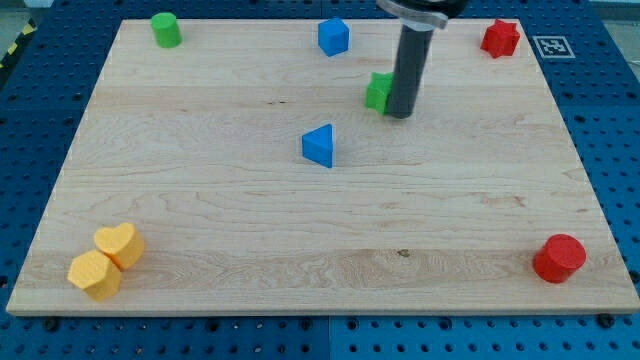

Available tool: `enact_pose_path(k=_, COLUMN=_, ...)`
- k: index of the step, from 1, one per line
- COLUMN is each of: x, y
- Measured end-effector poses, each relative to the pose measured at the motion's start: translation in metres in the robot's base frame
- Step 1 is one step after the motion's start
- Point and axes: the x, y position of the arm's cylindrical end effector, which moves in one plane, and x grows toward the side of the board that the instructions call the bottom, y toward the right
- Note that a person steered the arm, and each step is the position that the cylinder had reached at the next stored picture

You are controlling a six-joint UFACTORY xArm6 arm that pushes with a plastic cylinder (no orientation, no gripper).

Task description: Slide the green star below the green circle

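The green star [379, 91] lies on the wooden board [200, 200] a little right of centre near the view's top, partly hidden by my rod. My tip [399, 113] rests against the star's right side. The green circle [166, 29], a short cylinder, stands at the board's top left corner, far to the left of the star.
A blue cube [333, 37] sits at the top centre and a blue triangle [319, 146] near the middle. A red star [500, 38] is at the top right, a red cylinder [558, 259] at the bottom right. A yellow heart [120, 245] and a yellow hexagon [94, 275] touch at the bottom left.
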Motion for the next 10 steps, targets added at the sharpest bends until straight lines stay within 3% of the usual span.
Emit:
enact_pose_path(k=1, x=0.000, y=0.043)
enact_pose_path(k=2, x=-0.011, y=0.047)
enact_pose_path(k=4, x=-0.022, y=-0.043)
enact_pose_path(k=5, x=-0.028, y=-0.062)
enact_pose_path(k=6, x=-0.038, y=-0.014)
enact_pose_path(k=8, x=-0.050, y=-0.088)
enact_pose_path(k=10, x=-0.032, y=-0.136)
